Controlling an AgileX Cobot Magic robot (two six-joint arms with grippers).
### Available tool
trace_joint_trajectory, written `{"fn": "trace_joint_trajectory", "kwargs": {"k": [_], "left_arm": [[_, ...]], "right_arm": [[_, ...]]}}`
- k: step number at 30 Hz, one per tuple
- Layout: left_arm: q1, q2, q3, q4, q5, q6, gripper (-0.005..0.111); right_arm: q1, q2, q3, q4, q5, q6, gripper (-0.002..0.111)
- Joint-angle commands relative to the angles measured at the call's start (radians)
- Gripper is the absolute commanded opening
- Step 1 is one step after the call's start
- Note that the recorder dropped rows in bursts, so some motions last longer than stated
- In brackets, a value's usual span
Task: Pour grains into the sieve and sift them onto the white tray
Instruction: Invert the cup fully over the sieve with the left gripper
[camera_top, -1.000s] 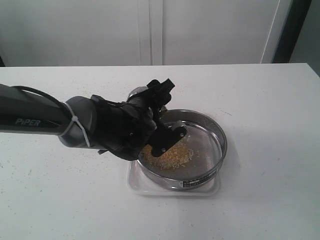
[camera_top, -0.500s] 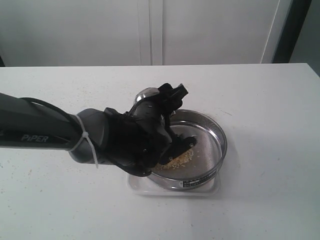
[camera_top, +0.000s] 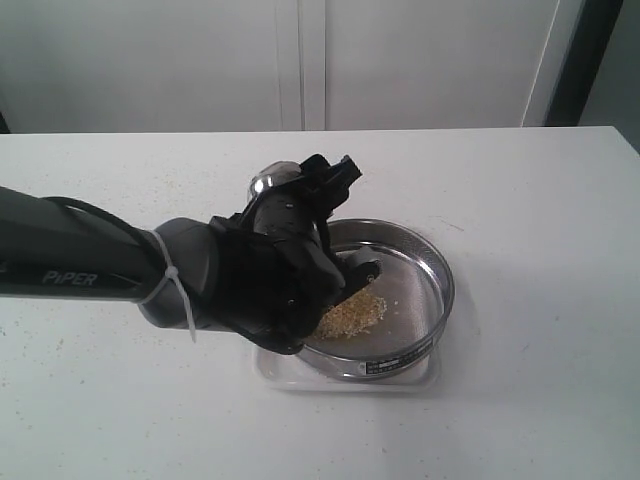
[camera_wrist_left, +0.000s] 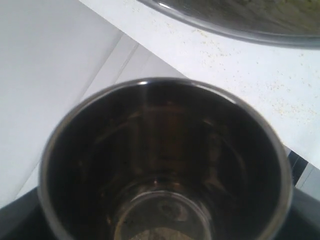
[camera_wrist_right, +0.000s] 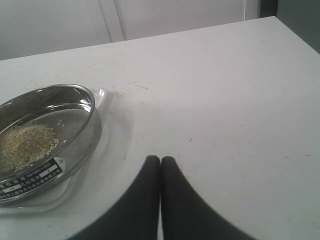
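Raised slightly, left hand (camera_top: 312, 183) grips the cup (camera_top: 273, 181) above the sieve (camera_top: 425, 262)'s edge, grains (camera_top: 353, 313) nearby.

The left arm (camera_top: 200, 275), holding a tilted steel cup (camera_top: 275, 182), covers the left half of the sieve (camera_top: 412, 292), which sits on the white tray (camera_top: 285, 372) at lower centre. The sieve's right rim is uncovered, with open worktop (camera_top: 540, 250) on the frame's right and along the top.

Grains (camera_top: 352, 315) yellow, paler flecks; sieve (camera_top: 441, 280) silvery, black label (camera_top: 385, 366); tray (camera_top: 298, 378) white; table (camera_top: 530, 200) white, faintly speckled; arm (camera_top: 60, 250) black.
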Motion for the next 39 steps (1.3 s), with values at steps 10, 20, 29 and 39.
{"fn": "trace_joint_trajectory", "kwargs": {"k": [10,20,29,39], "left_arm": [[-0.047,-0.001,-0.062,0.018,0.056,0.001,0.0],[-0.059,0.085,-0.062,0.018,0.136,0.016,0.0],[-0.068,0.085,-0.062,0.018,0.161,-0.021,0.0],[-0.079,0.085,-0.108,0.018,0.164,-0.102,0.0]], "right_arm": [[0.002,-0.006,0.007,-0.007,-0.013,0.003,0.0],[0.002,-0.006,0.007,-0.007,-0.013,0.003,0.0],[0.002,-0.006,0.007,-0.007,-0.013,0.003,0.0],[0.002,-0.006,0.007,-0.007,-0.013,0.003,0.0]]}}
